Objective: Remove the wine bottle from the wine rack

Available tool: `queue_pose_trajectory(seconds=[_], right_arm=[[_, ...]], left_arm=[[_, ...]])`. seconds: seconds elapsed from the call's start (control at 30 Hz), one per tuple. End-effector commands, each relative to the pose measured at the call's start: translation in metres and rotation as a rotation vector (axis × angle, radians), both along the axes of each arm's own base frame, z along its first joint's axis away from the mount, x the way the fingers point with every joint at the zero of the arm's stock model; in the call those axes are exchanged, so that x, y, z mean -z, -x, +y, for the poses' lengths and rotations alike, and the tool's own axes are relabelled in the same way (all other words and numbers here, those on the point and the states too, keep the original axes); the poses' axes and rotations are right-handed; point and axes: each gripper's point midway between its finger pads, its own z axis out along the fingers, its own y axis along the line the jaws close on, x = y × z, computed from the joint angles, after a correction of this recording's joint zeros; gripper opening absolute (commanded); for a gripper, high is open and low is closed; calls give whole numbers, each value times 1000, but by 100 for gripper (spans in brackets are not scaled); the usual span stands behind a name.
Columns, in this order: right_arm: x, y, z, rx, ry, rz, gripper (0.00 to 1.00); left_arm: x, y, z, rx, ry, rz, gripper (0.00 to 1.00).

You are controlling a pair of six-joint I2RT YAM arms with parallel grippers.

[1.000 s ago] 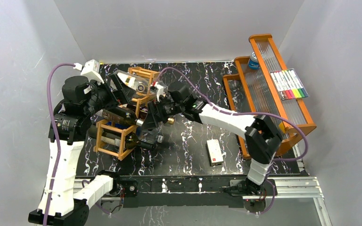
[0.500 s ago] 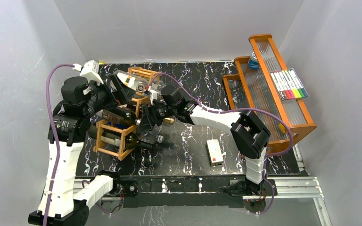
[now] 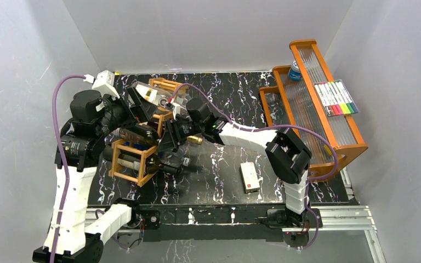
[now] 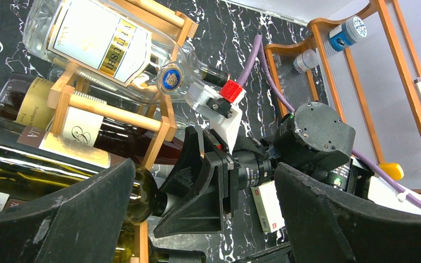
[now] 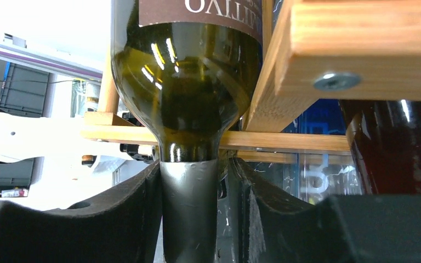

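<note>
Right gripper (image 5: pixel 191 219) advanced, jaws narrowing round wine bottle (image 5: pixel 189 82) neck; cannot tell if clamped. Left gripper (image 4: pixel 205 213) gapes empty. Risk: smooth neck slips, or pull drags wine rack (image 5: pixel 356 49).

The black white-veined table (image 3: pixel 225 164) carries an orange-brown wooden lattice wine rack (image 3: pixel 133 146) at the right gripper (image 3: pixel 165 143)'s jaws, with a flat white box (image 3: pixel 249 176) and an orange-brown tiered shelf to the right of them.
</note>
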Motion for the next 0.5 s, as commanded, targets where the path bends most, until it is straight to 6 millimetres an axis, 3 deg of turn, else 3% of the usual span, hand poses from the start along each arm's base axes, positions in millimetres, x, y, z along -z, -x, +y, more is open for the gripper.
queue_pose_trajectory(seconds=[0.0,0.47], right_arm=[[-35,1,10,-30,-110,-50,51],[-61,11,5,-57,-191,-42,23]], left_arm=[[-10,8,1,5,9,-23,98],[-17,7,-1,12,13,-34,98]])
